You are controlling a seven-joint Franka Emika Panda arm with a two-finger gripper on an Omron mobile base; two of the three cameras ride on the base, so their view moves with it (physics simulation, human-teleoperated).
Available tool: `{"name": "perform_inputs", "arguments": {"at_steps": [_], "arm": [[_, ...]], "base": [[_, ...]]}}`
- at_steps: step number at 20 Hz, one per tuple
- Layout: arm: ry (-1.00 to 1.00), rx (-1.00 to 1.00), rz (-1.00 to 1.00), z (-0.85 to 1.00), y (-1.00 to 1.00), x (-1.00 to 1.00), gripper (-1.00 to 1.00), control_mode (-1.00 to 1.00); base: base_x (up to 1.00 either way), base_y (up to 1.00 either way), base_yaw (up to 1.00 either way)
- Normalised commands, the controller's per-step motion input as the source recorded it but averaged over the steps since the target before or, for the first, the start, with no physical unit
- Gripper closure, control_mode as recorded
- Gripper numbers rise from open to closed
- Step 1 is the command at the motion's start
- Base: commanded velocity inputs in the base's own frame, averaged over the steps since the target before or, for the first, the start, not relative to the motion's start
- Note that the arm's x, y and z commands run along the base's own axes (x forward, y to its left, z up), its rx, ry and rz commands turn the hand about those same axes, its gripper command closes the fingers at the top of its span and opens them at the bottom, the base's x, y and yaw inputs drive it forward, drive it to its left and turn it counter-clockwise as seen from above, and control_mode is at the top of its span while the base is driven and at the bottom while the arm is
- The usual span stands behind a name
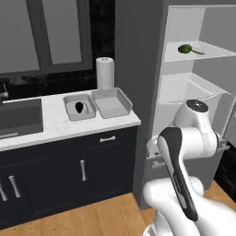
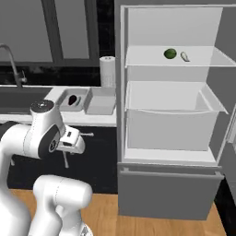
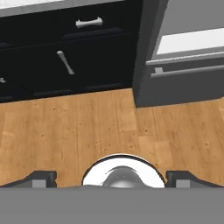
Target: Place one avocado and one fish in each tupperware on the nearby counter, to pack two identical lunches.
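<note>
Avocado sitting on upper fridge shelf beside pale fish, looking firm, round, prob smooth & apt to roll, so best pinched across widest part; gripper hanging empty w/ jaws spread wide, pointing at wood floor.

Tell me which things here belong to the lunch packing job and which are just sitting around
Job: two tupperwares on the counter, one holding a dark item, one empty; avocado and pale item, possibly a fish, on the fridge shelf.
Bystanders: paper towel roll, sink, faucet.
</note>
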Motion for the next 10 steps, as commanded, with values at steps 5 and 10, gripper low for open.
{"name": "perform_inputs", "arguments": {"at_steps": [5,10], "arm": [[0.00,0.00,0.00,0.00,0.00,0.00,-1.00,1.00],[0.00,0.00,0.00,0.00,0.00,0.00,-1.00,1.00]], "base": [[0.26,-0.97,0.00],[0.41,-0.60,0.00]]}}
